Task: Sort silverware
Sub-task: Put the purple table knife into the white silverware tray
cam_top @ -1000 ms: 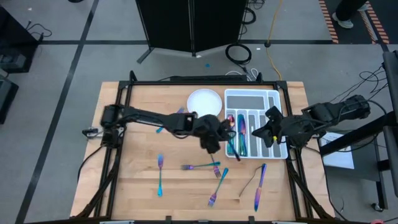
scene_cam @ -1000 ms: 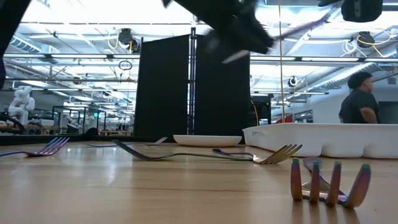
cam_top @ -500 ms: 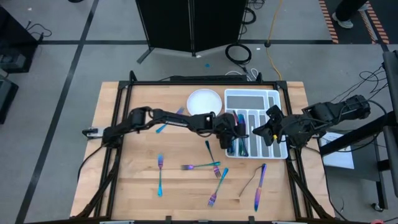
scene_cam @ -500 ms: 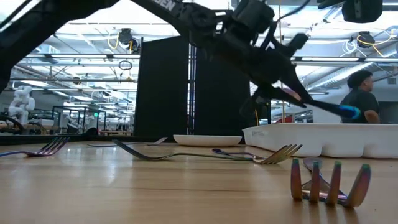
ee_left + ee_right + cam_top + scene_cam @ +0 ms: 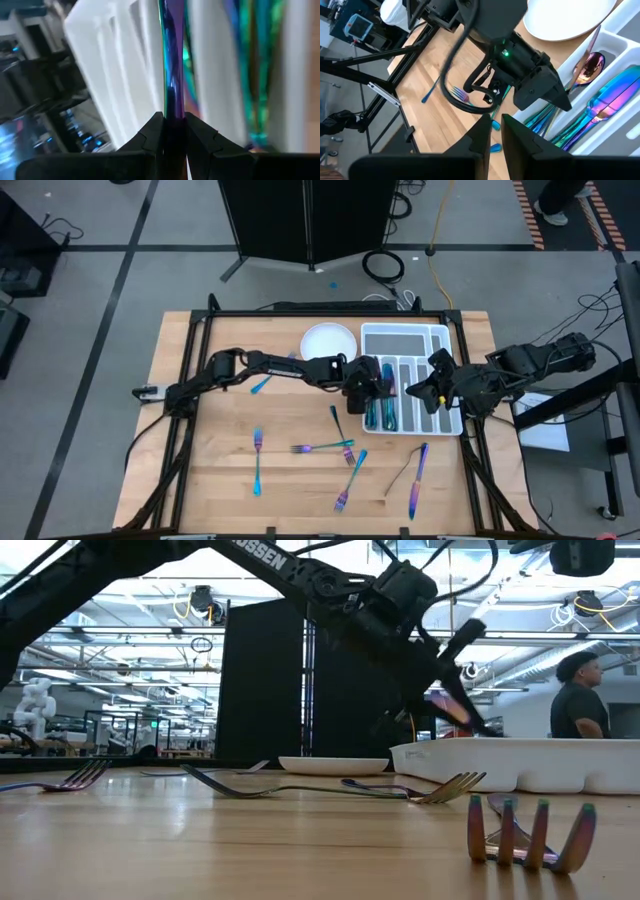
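My left gripper (image 5: 374,386) reaches from the table's left over the left compartments of the white tray (image 5: 405,335) and is shut on a slim purple-blue piece of silverware (image 5: 171,75). Several iridescent pieces (image 5: 386,408) lie in the tray's compartments. Forks (image 5: 257,460) (image 5: 322,446) (image 5: 350,480) and other pieces (image 5: 416,480) (image 5: 337,423) (image 5: 260,385) lie flat on the table. My right gripper (image 5: 495,131), shut and holding nothing, waits above the tray's right side (image 5: 418,392). My left gripper pinches the slim purple-blue piece (image 5: 173,106) between its two fingers (image 5: 152,132). The piece runs straight out ahead of the fingers, along them. In the low view it (image 5: 452,705) slants down toward the tray's rim. Whether its far end touches the tray I cannot tell.
A round white plate (image 5: 328,343) sits at the table's far side, left of the tray. A black panel stands beyond the table's far edge. A person (image 5: 577,700) stands in the room behind the table. Bare wood lies along the table's left side (image 5: 215,470).
My left gripper has carried the piece from over the table's middle toward the right, to the tray, and has come down from high above to just over the tray's rim. The piece has tipped to point down at the tray. My right arm has kept still.
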